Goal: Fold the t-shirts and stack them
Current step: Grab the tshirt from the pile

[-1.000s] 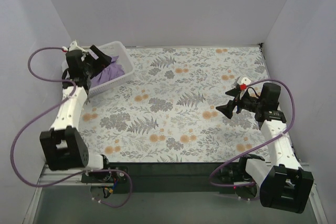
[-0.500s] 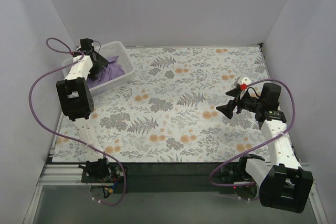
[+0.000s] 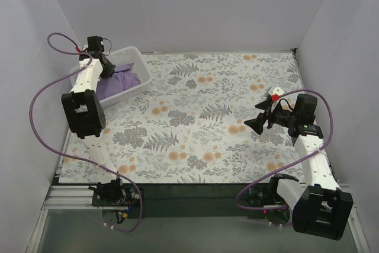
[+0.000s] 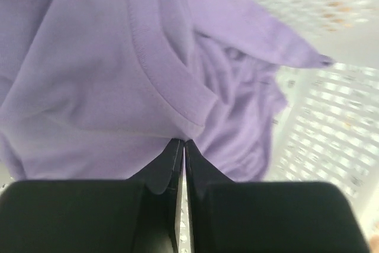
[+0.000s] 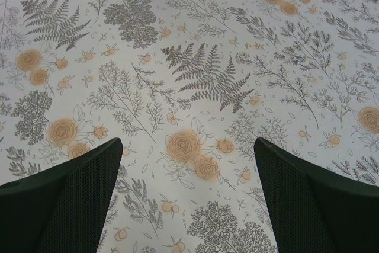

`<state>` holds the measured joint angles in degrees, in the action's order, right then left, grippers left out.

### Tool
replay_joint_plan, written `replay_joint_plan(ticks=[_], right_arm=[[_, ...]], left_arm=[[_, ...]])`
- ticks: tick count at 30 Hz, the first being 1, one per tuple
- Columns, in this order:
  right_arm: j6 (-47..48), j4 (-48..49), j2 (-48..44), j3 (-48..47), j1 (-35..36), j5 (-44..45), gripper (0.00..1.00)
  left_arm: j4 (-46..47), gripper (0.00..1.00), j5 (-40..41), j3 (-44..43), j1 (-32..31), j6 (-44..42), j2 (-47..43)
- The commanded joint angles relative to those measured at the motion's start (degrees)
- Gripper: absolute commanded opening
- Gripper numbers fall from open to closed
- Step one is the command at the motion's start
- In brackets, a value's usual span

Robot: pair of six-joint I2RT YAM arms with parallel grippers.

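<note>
Progress: nothing folded | left claw (image 4: 179, 141): together, tips against shirt (image 4: 89, 87) inside basket (image 4: 331, 122) | right claw (image 5: 188, 141): apart, counter (image 5: 195, 75) beneath

Worktop (image 3: 195, 117) covered in white cloth with grey fern and orange flower print, dark strip (image 3: 195, 189) along near edge. Plain pale far wall (image 3: 189, 10), left wall (image 3: 26, 75), right wall (image 3: 352, 57); even soft light.

Overhead camera covers the whole floral-print tabletop (image 3: 201, 117). Left wrist camera sits close on the crumpled purple t-shirt (image 4: 89, 87); right wrist camera looks down at the tabletop.
</note>
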<state>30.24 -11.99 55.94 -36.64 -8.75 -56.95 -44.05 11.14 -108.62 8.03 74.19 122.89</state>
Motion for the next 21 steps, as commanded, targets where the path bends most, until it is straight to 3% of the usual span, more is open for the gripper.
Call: replay_joint_plan(ticks=[1,6,10,14,21], right_arm=[[0.26,0.03,-0.13,-0.71,-0.39,-0.97,0.98],[0.26,0.03,-0.22,-0.45,-0.83,-1.24,0.98],[0.35,0.03,-0.31,-0.27,-1.27,-1.67,0.98],[0.52,0.12,-0.31,0.08,-1.97,-2.03,0.98],[0.96,0.04,-0.83,0.69,-3.46,-2.64,0.98]], left_arm=[[5.54,0.00,-3.74,-1.78,-1.79,-4.05,-11.69],[19.40,0.00,-14.99,7.96,-3.98,-4.77,-29.00],[27.08,0.00,-22.37,9.39,-6.18,-3.36,-39.11],[32.00,0.00,-28.44,5.88,-9.59,-0.55,-42.47],[36.67,0.00,-31.08,-1.60,-17.69,3.58,-43.17]])
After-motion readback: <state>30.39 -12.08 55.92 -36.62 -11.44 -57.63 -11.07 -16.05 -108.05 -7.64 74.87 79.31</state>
